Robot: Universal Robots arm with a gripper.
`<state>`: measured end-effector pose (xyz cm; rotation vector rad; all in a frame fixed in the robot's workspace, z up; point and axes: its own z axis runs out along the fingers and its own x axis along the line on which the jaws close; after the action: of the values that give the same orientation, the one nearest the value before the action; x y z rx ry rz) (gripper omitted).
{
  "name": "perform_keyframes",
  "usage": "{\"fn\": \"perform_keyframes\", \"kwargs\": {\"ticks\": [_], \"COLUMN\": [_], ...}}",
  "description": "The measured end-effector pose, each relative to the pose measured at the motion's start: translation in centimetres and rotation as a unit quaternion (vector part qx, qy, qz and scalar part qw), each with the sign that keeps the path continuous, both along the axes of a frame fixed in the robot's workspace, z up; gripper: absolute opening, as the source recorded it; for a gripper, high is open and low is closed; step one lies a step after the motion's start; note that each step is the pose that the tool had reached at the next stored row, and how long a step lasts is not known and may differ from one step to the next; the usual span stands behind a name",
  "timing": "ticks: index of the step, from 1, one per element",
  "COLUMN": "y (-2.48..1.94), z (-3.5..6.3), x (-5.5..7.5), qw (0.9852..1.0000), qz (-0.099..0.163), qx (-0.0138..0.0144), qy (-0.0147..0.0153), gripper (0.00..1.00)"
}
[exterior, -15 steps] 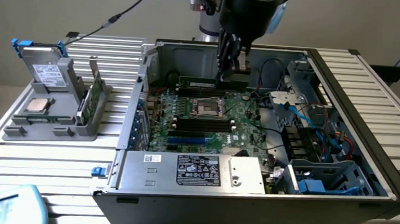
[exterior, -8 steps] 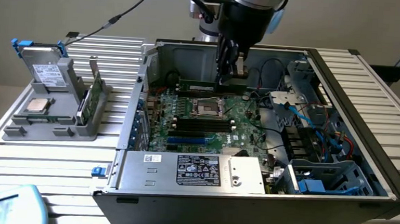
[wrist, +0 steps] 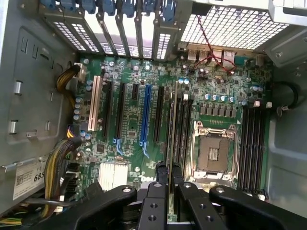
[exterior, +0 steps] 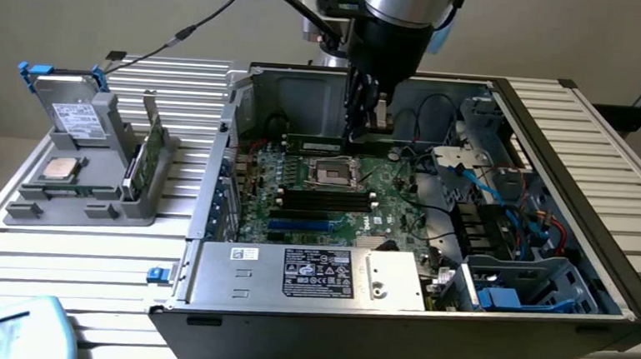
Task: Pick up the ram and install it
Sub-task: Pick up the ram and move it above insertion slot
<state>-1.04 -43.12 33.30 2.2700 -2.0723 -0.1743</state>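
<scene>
My gripper (exterior: 359, 134) hangs inside the open computer case, above the motherboard (exterior: 392, 205) and on the near side of the CPU socket (exterior: 330, 173). It is shut on the ram (exterior: 320, 144), a thin dark stick with a pale strip that juts toward the exterior view's left. In the wrist view the ram (wrist: 170, 124) shows edge-on between the two black fingers (wrist: 160, 178) of the gripper (wrist: 168, 181). It lies parallel to the black memory slots (wrist: 182, 129) beside the socket (wrist: 213, 153) and looks raised above the board.
A grey fixture (exterior: 29, 210) on the exterior view's left holds a processor chip (exterior: 63, 168), a drive (exterior: 76, 119) and an upright green card (exterior: 151, 157). The power supply (exterior: 304, 272) fills the case's near side. Cables and drive bays (exterior: 506, 241) crowd the exterior view's right.
</scene>
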Motion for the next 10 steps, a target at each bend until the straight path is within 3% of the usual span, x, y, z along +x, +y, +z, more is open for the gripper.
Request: {"fn": "perform_keyframes", "kwargs": {"ticks": [10], "y": [0.46], "z": [-1.83], "x": [0.0], "qw": [1.0000], "qz": [0.000], "qx": [0.0000], "qy": [0.0000], "gripper": [0.14]}}
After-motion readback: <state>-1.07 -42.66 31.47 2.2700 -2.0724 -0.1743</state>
